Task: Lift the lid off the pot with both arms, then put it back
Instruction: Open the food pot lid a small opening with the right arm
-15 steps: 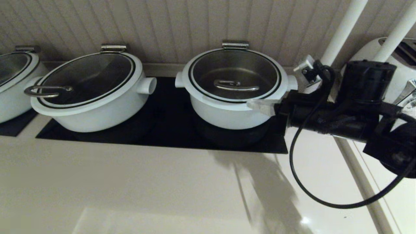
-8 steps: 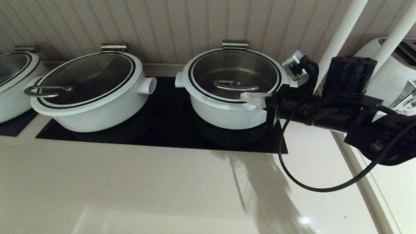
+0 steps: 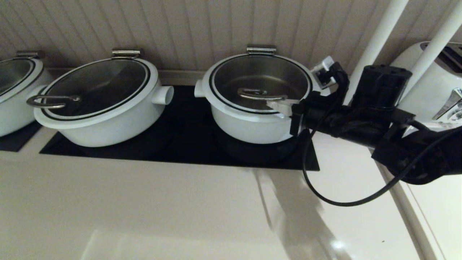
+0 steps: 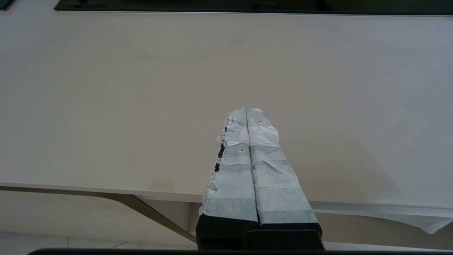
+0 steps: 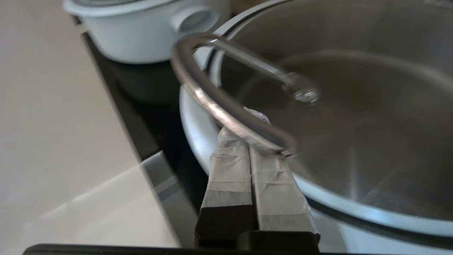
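Observation:
The lid (image 3: 260, 74), glass with a white rim and black ring, sits closed on the deep white pot (image 3: 249, 128) on the black hob. My right gripper (image 3: 277, 104) reaches in from the right, shut, with its taped tips at the right end of the lid's steel handle (image 3: 261, 95). In the right wrist view the handle (image 5: 212, 106) crosses over the shut fingertips (image 5: 230, 148) above the lid (image 5: 354, 124); the jaws do not clasp it. My left gripper (image 4: 246, 111) is shut and empty over the beige counter, out of the head view.
A wider white pot (image 3: 108, 112) with a loop-handled lid stands left of the task pot, and another pot (image 3: 14, 97) is at the far left. A white toaster (image 3: 440, 83) and two white poles (image 3: 379, 36) are at the right. The beige counter (image 3: 144, 202) lies in front.
My right gripper has moved left, from the pot's right rim onto the lid, to the right end of the handle. The lid has not moved.

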Robot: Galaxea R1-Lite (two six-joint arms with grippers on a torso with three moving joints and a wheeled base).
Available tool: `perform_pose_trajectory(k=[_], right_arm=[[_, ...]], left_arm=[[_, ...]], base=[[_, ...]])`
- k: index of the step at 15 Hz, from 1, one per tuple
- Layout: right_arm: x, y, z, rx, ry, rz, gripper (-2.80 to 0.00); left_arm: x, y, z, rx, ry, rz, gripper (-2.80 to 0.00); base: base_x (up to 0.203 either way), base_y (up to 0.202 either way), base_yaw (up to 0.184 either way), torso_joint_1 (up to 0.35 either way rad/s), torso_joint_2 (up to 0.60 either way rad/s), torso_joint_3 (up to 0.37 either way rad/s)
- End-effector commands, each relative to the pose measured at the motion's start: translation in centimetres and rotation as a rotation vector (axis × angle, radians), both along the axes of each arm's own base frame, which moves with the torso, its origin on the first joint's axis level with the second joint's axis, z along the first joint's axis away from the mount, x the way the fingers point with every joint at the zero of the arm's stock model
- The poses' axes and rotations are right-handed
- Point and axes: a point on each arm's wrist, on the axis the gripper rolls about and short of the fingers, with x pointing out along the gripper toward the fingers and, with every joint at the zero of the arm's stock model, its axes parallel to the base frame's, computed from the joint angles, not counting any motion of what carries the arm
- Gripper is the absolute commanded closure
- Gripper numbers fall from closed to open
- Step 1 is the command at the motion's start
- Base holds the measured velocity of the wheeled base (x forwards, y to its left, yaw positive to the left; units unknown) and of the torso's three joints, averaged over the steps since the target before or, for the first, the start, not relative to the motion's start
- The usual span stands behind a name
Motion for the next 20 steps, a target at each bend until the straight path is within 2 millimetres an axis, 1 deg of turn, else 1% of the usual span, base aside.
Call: perform_pose_trajectory(k=[1, 5, 10, 14, 17, 20], right_arm=[[0.3, 0.1, -0.3, 0.002, -0.005, -0.007, 0.0], [0.3, 0.1, -0.2, 0.005, -0.009, -0.024, 0.0], [0.1, 0.0, 0.5, 0.016, -0.028, -0.027, 0.0], [-0.1, -0.2, 1.3, 0.031, -0.051, -0.056, 0.0], [0.2, 0.0, 2.5, 0.05, -0.083, -0.063, 0.0], [0.4, 0.1, 2.9, 0.056, -0.095, -0.065, 0.0]], left_arm=[[0.0, 0.0, 0.0, 0.0, 0.0, 0.0, 0.0], [0.0, 0.0, 0.0, 0.0, 0.0, 0.0, 0.0], [0.0, 0.0, 0.0, 0.002, 0.0, 0.0, 0.0], [0.0, 0.0, 0.0, 0.02, -0.001, -0.003, 0.0], [0.0, 0.0, 0.0, 0.022, -0.001, -0.005, 0.0], [0.0, 0.0, 0.0, 0.022, -0.001, -0.005, 0.0]], base=[[0.0, 0.0, 0.0, 0.0, 0.0, 0.0], [0.0, 0.0, 0.0, 0.0, 0.0, 0.0], [0.0, 0.0, 0.0, 0.0, 0.0, 0.0], [0.0, 0.0, 0.0, 0.0, 0.0, 0.0], [0.0, 0.0, 0.0, 0.0, 0.0, 0.0], [0.0, 0.0, 0.0, 0.0, 0.0, 0.0]])
